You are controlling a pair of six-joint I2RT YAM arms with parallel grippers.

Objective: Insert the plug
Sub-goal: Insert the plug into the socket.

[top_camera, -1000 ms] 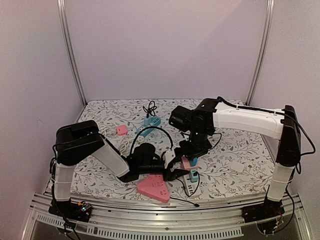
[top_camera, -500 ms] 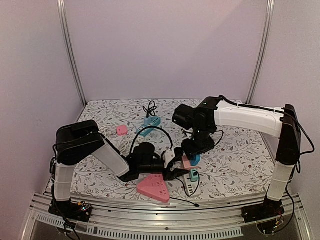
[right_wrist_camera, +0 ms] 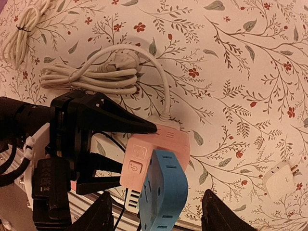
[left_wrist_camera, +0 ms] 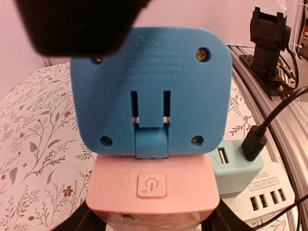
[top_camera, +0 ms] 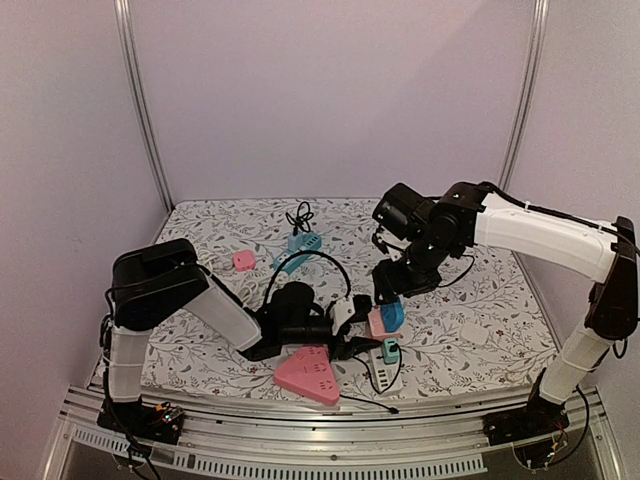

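The blue plug (left_wrist_camera: 149, 91) stands seated in the top of a pink socket cube (left_wrist_camera: 151, 185); in the top view the plug (top_camera: 392, 314) and the cube (top_camera: 374, 324) sit mid-table. My left gripper (top_camera: 350, 322) is shut on the pink cube, its black fingers (right_wrist_camera: 139, 126) pressed on two opposite sides. Lifted above and behind the plug (right_wrist_camera: 163, 190), my right gripper (right_wrist_camera: 161, 214) is open, its fingertips (right_wrist_camera: 103, 214) wide apart and touching nothing. The cube's white cord (right_wrist_camera: 91, 77) lies coiled behind it.
Beside the cube lies a white power strip (left_wrist_camera: 262, 192) holding a teal USB charger (left_wrist_camera: 236, 166) with a black cable (left_wrist_camera: 257, 139). A pink triangular strip (top_camera: 305, 375) lies near the front edge. Farther off are a teal strip (top_camera: 300, 245), a small pink cube (top_camera: 243, 260) and a white adapter (right_wrist_camera: 281, 178).
My right gripper has opened, let go of the blue plug, and risen back and to the right. The plug stays in the pink cube; the left arm has not moved.
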